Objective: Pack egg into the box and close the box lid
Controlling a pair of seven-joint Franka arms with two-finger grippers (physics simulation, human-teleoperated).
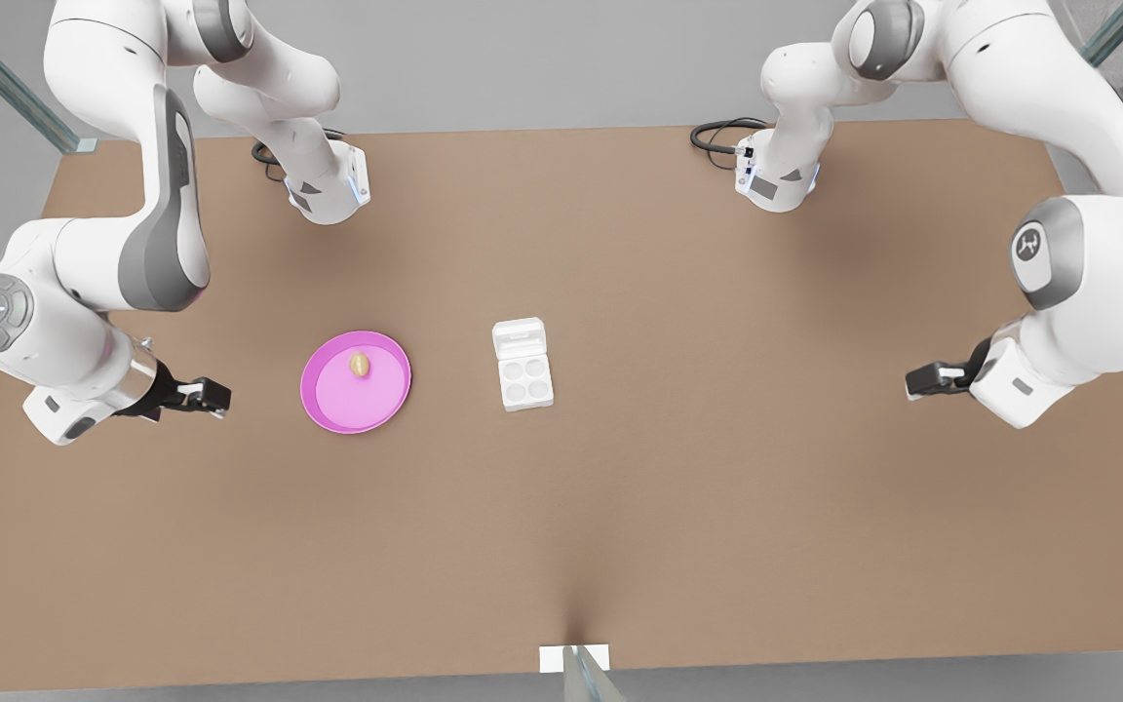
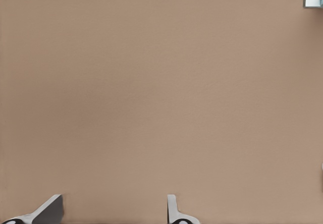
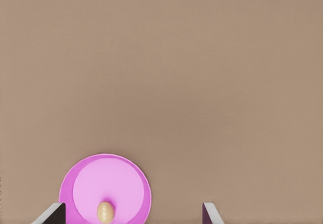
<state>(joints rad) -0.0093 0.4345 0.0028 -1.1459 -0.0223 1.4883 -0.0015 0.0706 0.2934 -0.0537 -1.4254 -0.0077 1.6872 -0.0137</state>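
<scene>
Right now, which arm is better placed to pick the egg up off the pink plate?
The right arm. Its right gripper, fingers open, sits just beside the pink plate holding the egg. The left gripper, also open, waits far across the table beyond the box.

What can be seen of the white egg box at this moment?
The box is a small white carton lying on the brown table, to the front view's right of the pink plate and apart from it. Its tray has four round cups, all empty. The box lid is open and laid back flat on the far side of the tray, a squarish panel with a raised rim. It looks like smooth moulded plastic or foam. Neither gripper touches it.
</scene>
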